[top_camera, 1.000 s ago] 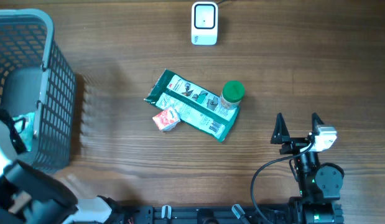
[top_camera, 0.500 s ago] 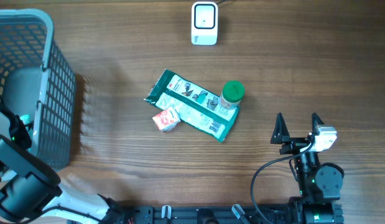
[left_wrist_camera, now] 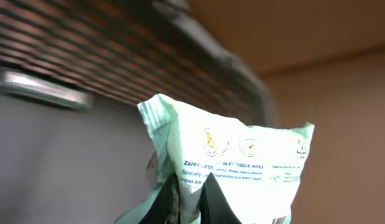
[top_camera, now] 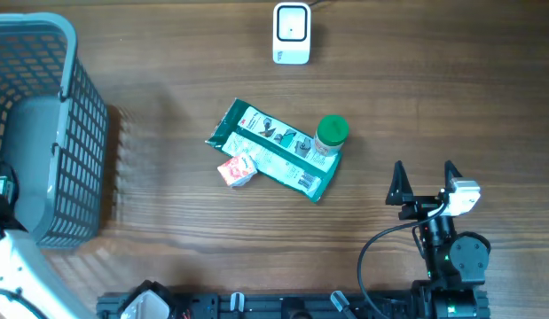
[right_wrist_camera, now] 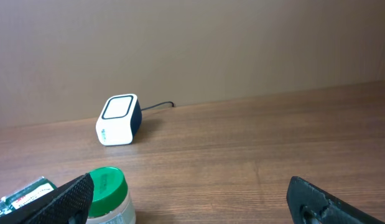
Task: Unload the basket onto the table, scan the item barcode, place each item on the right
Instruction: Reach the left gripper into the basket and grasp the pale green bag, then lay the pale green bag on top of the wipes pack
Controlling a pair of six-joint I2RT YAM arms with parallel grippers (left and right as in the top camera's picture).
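Soft even light, overhead crisp, basket blurred behind sharp wipes packet

Brown wood-grain table, viewed from overhead. A green packet is laid flat near the middle, set diagonally. A green-lidded jar is stood upright at the packet's right end, touching it. A small red packet is lodged against the green packet's near left edge. A white scanner is placed well beyond the green packet, by the far edge. A grey mesh basket is stood well to the green packet's left.
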